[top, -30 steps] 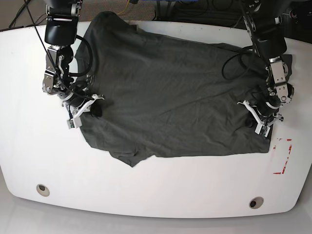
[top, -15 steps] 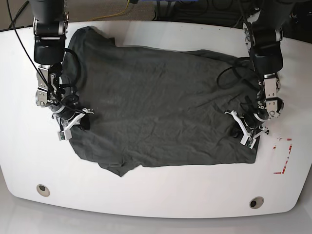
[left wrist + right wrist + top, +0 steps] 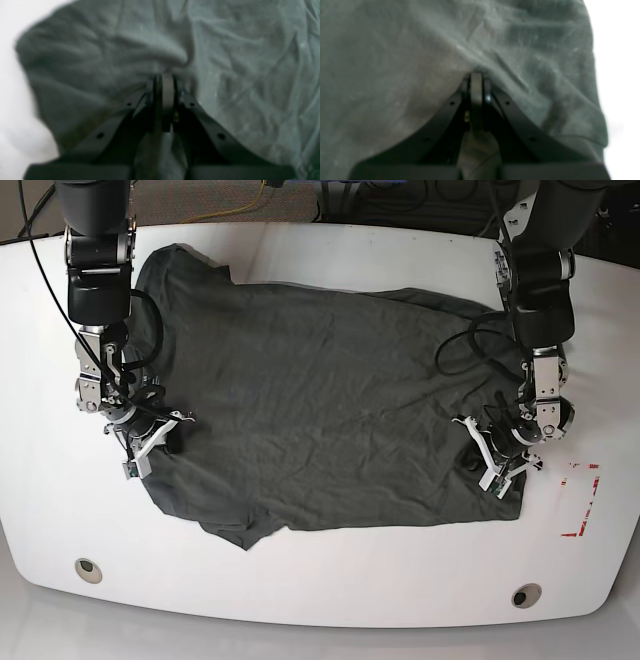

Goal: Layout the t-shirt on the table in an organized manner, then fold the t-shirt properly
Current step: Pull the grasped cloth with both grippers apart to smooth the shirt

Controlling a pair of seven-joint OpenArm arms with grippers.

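Both tools, left tool [image 3: 497, 467] and right tool [image 3: 152, 442], stayed clamped on t-shirt [image 3: 330, 410]; I dragged it leftward, flattening it.

Background, base view. Beyond the far edge of the work surface, a strip of dark floor [image 3: 420, 210] carries a tangle of black cables [image 3: 400, 200]; a single yellow cable [image 3: 262, 192] crosses it near top centre. At the upper left corner, further black cables [image 3: 30, 205] lie on a paler patch of floor. The near corners show plain grey floor [image 3: 15, 635]. Both wrist views contain no non-task items.
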